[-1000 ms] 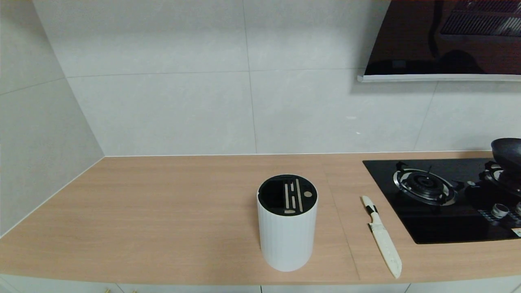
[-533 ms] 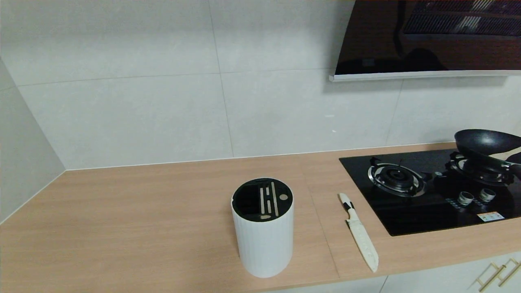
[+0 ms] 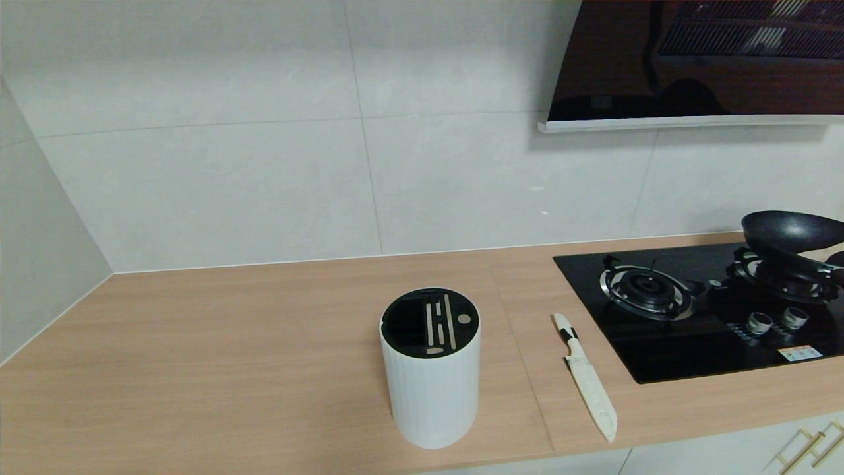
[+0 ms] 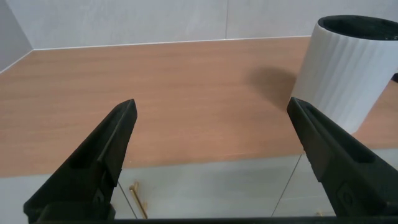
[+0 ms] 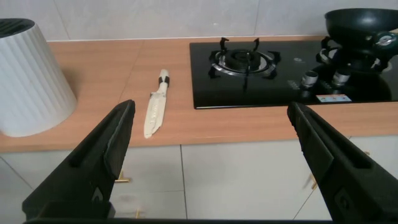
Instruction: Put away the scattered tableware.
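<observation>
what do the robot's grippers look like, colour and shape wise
The left gripper and the right gripper look alike: each has two matte black fingers, broad at the base and tapering to a blunt, slanted tip, with grooved faces and a small round mark near the base of one finger.

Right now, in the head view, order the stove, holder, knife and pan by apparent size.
1. Stove
2. Holder
3. Knife and pan: unranked; the pan is farther off and cut by the frame edge.

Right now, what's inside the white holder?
Nothing sticks out of the holder: its black top shows narrow slots and one larger dark opening, all bare. Below that top the inside is hidden. The knife lies on the counter beside it.
</observation>
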